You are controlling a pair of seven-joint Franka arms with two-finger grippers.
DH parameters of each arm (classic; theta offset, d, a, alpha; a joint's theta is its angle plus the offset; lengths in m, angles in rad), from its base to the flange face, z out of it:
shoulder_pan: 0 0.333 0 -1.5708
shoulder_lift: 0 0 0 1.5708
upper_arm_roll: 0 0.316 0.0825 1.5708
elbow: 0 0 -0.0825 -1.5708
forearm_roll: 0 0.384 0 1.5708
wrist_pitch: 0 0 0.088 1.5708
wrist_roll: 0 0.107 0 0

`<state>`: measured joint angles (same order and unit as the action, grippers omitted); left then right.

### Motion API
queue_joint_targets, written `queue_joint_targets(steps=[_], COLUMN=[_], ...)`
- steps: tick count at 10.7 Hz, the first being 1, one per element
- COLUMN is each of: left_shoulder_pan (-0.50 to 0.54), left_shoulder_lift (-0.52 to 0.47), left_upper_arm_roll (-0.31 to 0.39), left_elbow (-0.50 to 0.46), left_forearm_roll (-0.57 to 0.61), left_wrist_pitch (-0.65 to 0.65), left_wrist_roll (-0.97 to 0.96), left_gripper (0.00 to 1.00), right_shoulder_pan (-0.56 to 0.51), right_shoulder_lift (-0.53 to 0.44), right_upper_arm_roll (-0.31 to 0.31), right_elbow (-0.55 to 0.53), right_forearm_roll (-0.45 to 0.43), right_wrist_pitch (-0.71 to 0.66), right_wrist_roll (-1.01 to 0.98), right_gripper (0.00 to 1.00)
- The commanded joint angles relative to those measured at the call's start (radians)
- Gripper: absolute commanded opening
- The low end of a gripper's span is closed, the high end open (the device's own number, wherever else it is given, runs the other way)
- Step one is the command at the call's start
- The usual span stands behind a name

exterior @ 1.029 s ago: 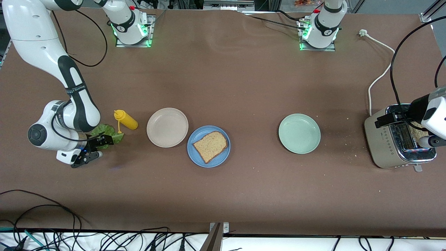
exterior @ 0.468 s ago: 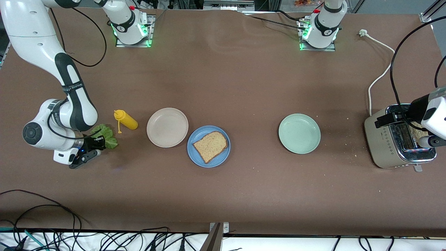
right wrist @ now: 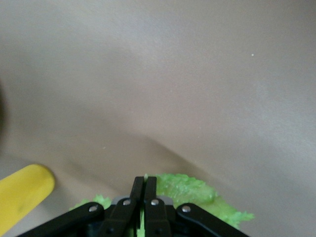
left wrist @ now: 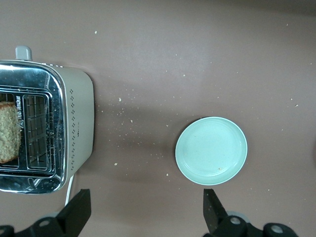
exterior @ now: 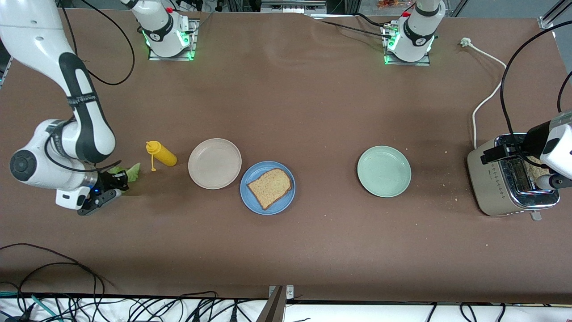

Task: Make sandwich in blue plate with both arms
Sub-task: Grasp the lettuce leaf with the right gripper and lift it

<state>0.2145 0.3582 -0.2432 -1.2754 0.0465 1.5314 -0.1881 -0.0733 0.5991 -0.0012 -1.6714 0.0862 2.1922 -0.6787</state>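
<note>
The blue plate (exterior: 267, 188) is sitting on the brown desk (exterior: 313, 116), just beside the beige plate (exterior: 214, 163) and nearer to the front camera than it. One slice of brown toast (exterior: 270, 188) is lying flat on the blue plate, its long axis running diagonally, with the rounded top pointing toward the left arm's end of the desk and slightly away from the front camera. A second slice (left wrist: 7, 132) is standing in a slot of the toaster (exterior: 509, 176) at the left arm's end of the desk.

The lettuce leaf (exterior: 129, 172) is being pinched by the right hand (exterior: 115, 179) at the right arm's end of the desk, beside the yellow squeeze bottle (exterior: 161, 154). The right wrist view is showing the fingers (right wrist: 137, 190) pressed together with a thin edge of leaf between them and ruffled green spreading out past them. Whether the leaf is touching the desk cannot be told.

The left hand (left wrist: 145, 217) is hanging over the toaster with its fingers spread wide, gripping nothing. The mint-green plate (exterior: 384, 171) is lying between the blue plate and the toaster, apart from both.
</note>
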Motion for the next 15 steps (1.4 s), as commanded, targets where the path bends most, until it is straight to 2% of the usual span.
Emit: queue_joint_targets(steps=[1, 6, 8, 10, 15], left_shoulder_pan=[0.009, 0.009, 0.009, 0.009, 0.011], left_shoulder_lift=[-0.018, -0.016, -0.016, -0.016, -0.016], left_upper_arm_roll=[-0.01, -0.01, -0.01, -0.01, -0.01], left_elbow=[-0.015, -0.015, -0.015, -0.015, -0.015], left_forearm_roll=[0.022, 0.022, 0.022, 0.022, 0.022], left_wrist_pitch=[0.006, 0.006, 0.007, 0.007, 0.007], left_wrist_roll=[0.022, 0.022, 0.022, 0.022, 0.022], left_gripper=[1.0, 1.0, 1.0, 1.0, 1.0], right_shoulder_pan=[-0.007, -0.003, 0.01, 0.024, 0.234], right_shoulder_lift=[-0.111, -0.301, -0.326, -0.335, -0.309], right_upper_arm_roll=[0.007, 0.01, 0.012, 0.059, 0.06], right_elbow=[-0.021, -0.011, 0.03, 0.065, 0.097], right_forearm_roll=[0.01, 0.01, 0.009, 0.0, -0.009], right_wrist_pitch=[-0.109, -0.308, -0.397, -0.452, -0.454], right_wrist_roll=[-0.022, -0.01, 0.061, 0.189, 0.546], right_gripper=[0.0, 0.0, 0.0, 0.0, 0.0])
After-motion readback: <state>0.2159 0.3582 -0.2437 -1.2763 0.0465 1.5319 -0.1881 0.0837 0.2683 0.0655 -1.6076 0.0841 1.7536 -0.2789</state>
